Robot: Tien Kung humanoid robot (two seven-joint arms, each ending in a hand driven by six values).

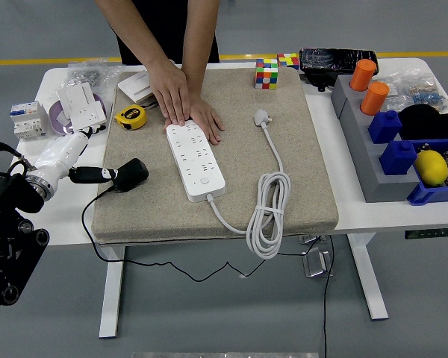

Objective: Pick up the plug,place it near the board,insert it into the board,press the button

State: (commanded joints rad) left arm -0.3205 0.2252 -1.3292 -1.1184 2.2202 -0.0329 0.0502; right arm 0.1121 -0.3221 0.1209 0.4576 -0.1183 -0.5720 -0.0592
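Black plug (131, 174) clamped in my left robot hand (82, 173): I should carry it level toward the white board (196, 161), clear of the person's hands (183, 101).

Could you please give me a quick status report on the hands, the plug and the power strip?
Left hand shut on black plug at mat's left edge. Right hand out of view. Person's hands pressing far end of power strip.

Left hand (97, 174) low at the left edge, fingers indistinct.
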